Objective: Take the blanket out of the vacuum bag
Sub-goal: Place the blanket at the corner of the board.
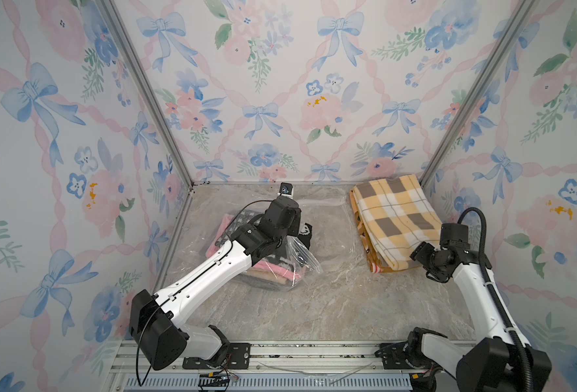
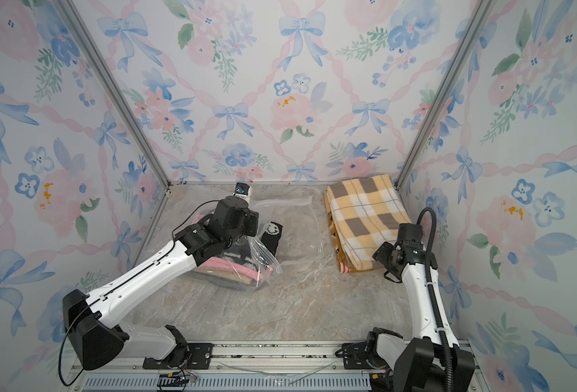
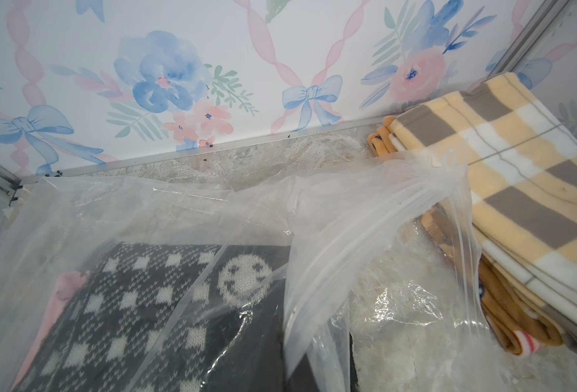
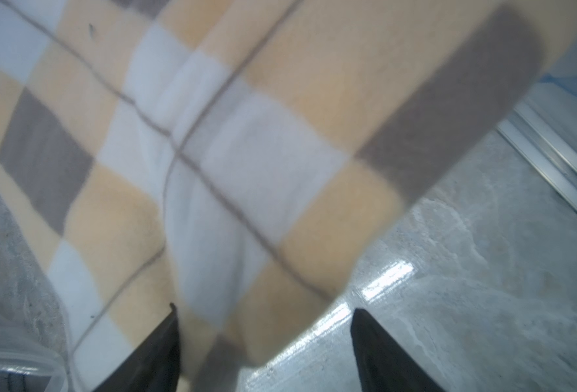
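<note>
- Aluminium rail (image 1: 280, 353) at the front carries both arm bases. Beyond it lies a glossy, grey marbled tabletop (image 1: 314, 305).
- The crinkly, clear vacuum bag (image 3: 178, 210) spreads left of centre. It holds folded knits (image 3: 127, 305): pink, beige, and black-and-white with a smiley face (image 3: 245, 278).
- The left gripper (image 1: 282, 217) bends down over the bag, pressed together. It pinches the lifted edge of the bag.
- The right gripper (image 4: 266, 353) stands spread, with the near corner of the blanket (image 4: 212, 152) beneath its fingers.
- The fleecy blanket, plaid in yellow, grey and white, lies folded outside the bag in the back right corner, touching the bag's zip edge.
- Wallpaper (image 1: 280, 85) with flowers and bows covers the walls behind.
</note>
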`<state>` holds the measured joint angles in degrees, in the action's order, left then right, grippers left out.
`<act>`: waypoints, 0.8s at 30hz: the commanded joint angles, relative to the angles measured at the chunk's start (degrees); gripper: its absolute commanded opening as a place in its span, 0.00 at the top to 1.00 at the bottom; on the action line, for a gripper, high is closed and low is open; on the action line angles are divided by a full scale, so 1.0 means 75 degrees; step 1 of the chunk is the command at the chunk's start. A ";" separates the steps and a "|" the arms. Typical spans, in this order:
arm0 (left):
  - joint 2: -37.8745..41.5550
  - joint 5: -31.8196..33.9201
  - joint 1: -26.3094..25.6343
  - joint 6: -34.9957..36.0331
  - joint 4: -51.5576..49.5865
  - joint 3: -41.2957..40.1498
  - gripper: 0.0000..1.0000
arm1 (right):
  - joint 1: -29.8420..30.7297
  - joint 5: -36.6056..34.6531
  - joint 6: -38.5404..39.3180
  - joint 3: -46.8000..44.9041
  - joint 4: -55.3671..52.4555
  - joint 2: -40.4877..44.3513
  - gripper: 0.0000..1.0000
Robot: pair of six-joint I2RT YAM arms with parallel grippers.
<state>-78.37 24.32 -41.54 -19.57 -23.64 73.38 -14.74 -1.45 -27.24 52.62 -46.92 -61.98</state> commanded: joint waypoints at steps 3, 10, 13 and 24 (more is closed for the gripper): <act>0.0070 -0.0176 0.0087 -0.0015 0.0079 -0.0175 1.00 | -0.0446 -0.0398 0.0910 0.1482 -0.1544 0.0243 0.21; 0.0175 -0.0266 0.0088 -0.0094 0.0117 -0.0261 1.00 | -0.0780 0.0906 0.1118 0.1977 -0.0170 -0.0951 0.38; 0.0420 -0.0152 0.0081 -0.0147 0.0117 -0.0462 1.00 | -0.0820 0.0897 0.0962 0.1706 0.0190 -0.1633 0.50; 0.0538 -0.0135 0.0205 -0.0089 0.0122 -0.0627 1.00 | -0.0868 0.0475 0.1005 0.0731 0.0234 -0.3114 0.60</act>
<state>-74.52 23.29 -40.53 -20.16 -22.37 69.19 -20.95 3.64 -20.45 59.57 -42.96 -84.47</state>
